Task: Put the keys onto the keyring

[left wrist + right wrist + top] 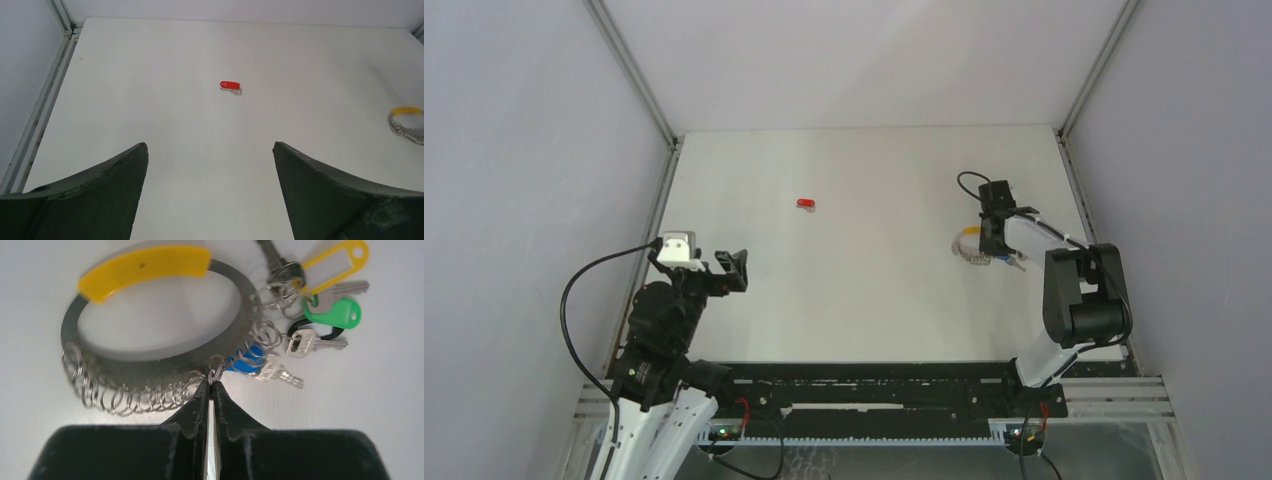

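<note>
The red key (pixel 805 204) lies alone on the white table, left of centre; it also shows in the left wrist view (pixel 230 86). The keyring (pixel 150 371) is a grey hoop with a yellow sleeve (pixel 145 265) and several small wire rings. It lies at the right (pixel 969 247) and shows at the edge of the left wrist view (pixel 406 126). The green key (pixel 335 313), blue key (pixel 246 363) and yellow tag (pixel 334 260) hang on it. My right gripper (pixel 211 383) is shut, pinching one small wire ring on the hoop. My left gripper (pixel 209 150) is open and empty, well short of the red key.
Grey enclosure walls with metal corner rails (pixel 634 70) bound the table on the left, back and right. A black rail (pixel 874 385) runs along the near edge between the arm bases.
</note>
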You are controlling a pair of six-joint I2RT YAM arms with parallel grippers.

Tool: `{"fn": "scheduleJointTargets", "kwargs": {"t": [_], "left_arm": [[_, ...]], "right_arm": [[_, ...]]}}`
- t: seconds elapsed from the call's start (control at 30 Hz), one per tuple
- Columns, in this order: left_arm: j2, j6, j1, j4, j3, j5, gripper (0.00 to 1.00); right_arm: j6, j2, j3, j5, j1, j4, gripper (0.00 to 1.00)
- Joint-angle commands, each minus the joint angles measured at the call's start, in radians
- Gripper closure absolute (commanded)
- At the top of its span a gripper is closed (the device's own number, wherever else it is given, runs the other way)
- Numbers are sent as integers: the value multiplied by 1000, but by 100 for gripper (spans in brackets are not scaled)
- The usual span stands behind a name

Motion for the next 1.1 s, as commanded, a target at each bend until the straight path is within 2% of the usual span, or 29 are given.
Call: {"fn": "scheduleJointTargets", "kwargs": {"t": [0.0, 0.23, 0.43, 0.57, 0.73, 0.9, 1.07], "left_arm": [[23, 21, -3, 22, 6, 57, 0], [116, -26, -3, -2, 44, 238, 0], [182, -102, -49, -1, 51, 345, 0], [206, -181, -137, 28, 13, 302, 0], [230, -252, -307, 117, -55, 190, 0], [314, -252, -417, 332, -149, 105, 0], [480, -132, -520, 598, -202, 34, 0]], "right_arm": [[-4, -66, 49, 14, 86, -10, 100], [24, -130, 49, -26, 281, -39, 100], [8, -151, 65, -54, 520, -11, 100], [-32, -144, 98, -59, 650, -5, 100], [-79, -189, 101, -114, 728, 9, 100], [-89, -238, 100, -161, 737, 9, 100], [-92, -253, 100, -196, 738, -3, 100]]}}
